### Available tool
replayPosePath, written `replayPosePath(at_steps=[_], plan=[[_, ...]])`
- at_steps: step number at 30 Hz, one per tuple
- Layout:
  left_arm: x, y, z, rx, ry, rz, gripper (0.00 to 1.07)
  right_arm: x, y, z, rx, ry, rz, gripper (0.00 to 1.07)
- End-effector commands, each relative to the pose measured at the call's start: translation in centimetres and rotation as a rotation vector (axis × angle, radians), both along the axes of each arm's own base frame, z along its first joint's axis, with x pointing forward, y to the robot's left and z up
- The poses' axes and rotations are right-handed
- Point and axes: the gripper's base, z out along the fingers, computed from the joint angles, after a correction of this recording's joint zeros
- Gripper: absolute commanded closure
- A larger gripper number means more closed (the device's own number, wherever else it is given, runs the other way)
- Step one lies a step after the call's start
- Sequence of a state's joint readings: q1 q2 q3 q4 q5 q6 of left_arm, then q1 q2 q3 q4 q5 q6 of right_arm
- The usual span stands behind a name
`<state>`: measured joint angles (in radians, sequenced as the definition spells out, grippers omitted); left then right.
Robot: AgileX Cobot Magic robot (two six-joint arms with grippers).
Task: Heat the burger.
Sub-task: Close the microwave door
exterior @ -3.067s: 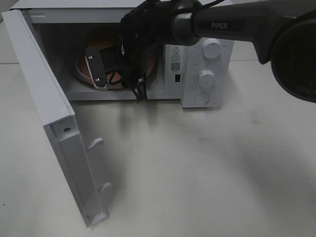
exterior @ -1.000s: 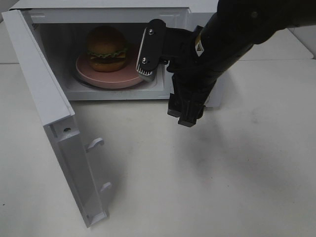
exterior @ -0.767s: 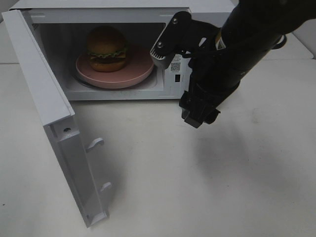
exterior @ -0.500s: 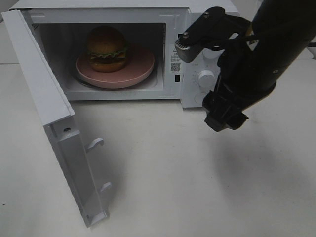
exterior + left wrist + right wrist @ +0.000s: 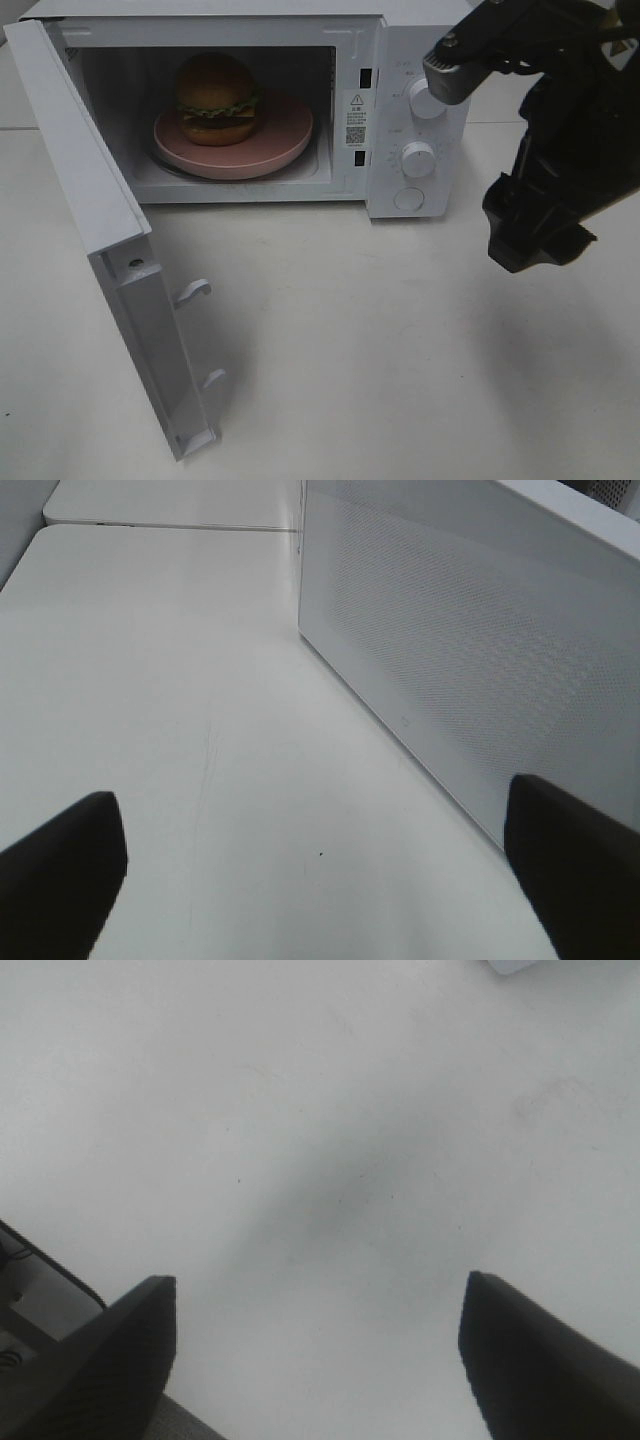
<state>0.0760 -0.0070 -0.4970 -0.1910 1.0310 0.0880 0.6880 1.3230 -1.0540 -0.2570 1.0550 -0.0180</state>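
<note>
The burger, with a golden-brown bun and green lettuce, sits on a round pink plate inside the open white microwave. The microwave door is swung wide open on the left. My right gripper hangs over the table to the right of the microwave, clear of it. In the right wrist view the right gripper is open and empty above bare table. In the left wrist view my left gripper is open and empty beside a white perforated panel. The left gripper is out of the exterior view.
The microwave's control panel carries two knobs and a round button. The door's latch hooks stick out over the table. The white tabletop spreads in front of the microwave.
My right arm has pulled out of the microwave and swung right, past the control panel. The burger and plate stay inside. The door has not moved.
</note>
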Motion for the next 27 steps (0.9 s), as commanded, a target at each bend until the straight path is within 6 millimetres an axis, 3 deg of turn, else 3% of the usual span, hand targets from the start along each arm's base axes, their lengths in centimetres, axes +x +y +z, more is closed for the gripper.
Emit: replayPosePath(at_steps=[1,2,5,7,8,16,19,27], plan=[[-0.3,0.0,0.0,0.002,-0.027,0.002,0.09,-1.2,-1.2,-0.5,-0.01,0.005,-0.021,0.32],[-0.3,0.0,0.0,0.002,-0.027,0.002,0.09,-1.8,-2.3,-1.0,0.0,0.014,-0.049,0.32],[-0.3,0.0,0.0,0.002,-0.027,0.002,0.09,-2.0,-2.9,-1.1,0.004,0.018,-0.069,0.32],[-0.3,0.0,0.0,0.002,-0.027,0.002,0.09,-2.8,-5.6,-1.6,0.03,0.026,-0.188,0.32],[-0.3,0.0,0.0,0.002,-0.027,0.002,0.09,-2.8,-5.6,-1.6,0.03,0.026,-0.188,0.32],[-0.3,0.0,0.0,0.002,-0.027,0.002,0.09,-5.2,-10.7,0.0,0.153,-0.104,-0.466,0.32],[-0.3,0.0,0.0,0.002,-0.027,0.002,0.09,-6.0,-11.4,0.1,0.176,-0.144,-0.501,0.32],[-0.3,0.0,0.0,0.002,-0.027,0.002,0.09,-10.9,-13.6,-0.5,0.248,-0.287,-0.583,0.32]])
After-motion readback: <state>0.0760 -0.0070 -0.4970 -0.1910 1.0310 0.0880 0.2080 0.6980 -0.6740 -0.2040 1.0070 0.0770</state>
